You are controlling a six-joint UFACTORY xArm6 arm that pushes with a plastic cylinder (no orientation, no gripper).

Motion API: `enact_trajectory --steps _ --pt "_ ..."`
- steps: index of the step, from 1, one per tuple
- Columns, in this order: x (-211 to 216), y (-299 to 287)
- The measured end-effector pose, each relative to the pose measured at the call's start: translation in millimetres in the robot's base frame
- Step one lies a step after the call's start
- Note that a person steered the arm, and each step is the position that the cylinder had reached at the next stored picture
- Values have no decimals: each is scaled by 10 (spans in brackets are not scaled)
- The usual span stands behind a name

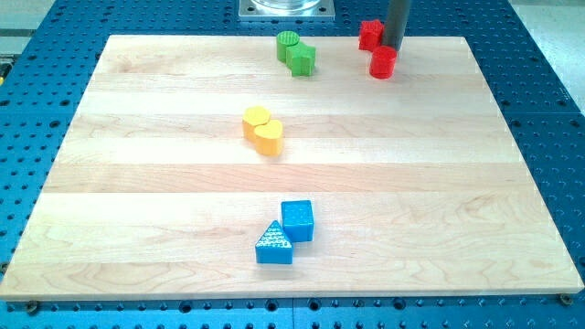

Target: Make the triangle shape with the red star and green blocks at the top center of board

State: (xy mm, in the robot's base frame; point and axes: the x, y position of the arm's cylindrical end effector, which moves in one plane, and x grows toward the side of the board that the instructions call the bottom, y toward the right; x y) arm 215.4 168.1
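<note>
My tip (394, 47) is standing at the board's top edge, right of centre; it is a bare rod, grasping nothing. The red star (369, 35) is sitting just at its left, and a red cylinder (383, 63) is sitting just below, touching or nearly so. The green cylinder (288, 44) and green block (302, 59) are lying touching, well to the left. Yellow blocks (262, 130) are resting mid-board; a blue cube (297, 220) and blue triangle (273, 244) are lying near the bottom of the wooden board (137, 183).

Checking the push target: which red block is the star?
The red star, at the view's top, left of my tip; the red cylinder sits below.
</note>
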Motion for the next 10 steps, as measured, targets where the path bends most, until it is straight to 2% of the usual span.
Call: enact_trajectory --steps 1,3,5,8,9,10 --pt "-83 -2" --pt "-186 413" --pt "-243 402" --pt "-175 -510" --pt "88 -1381" --pt "452 -1891"
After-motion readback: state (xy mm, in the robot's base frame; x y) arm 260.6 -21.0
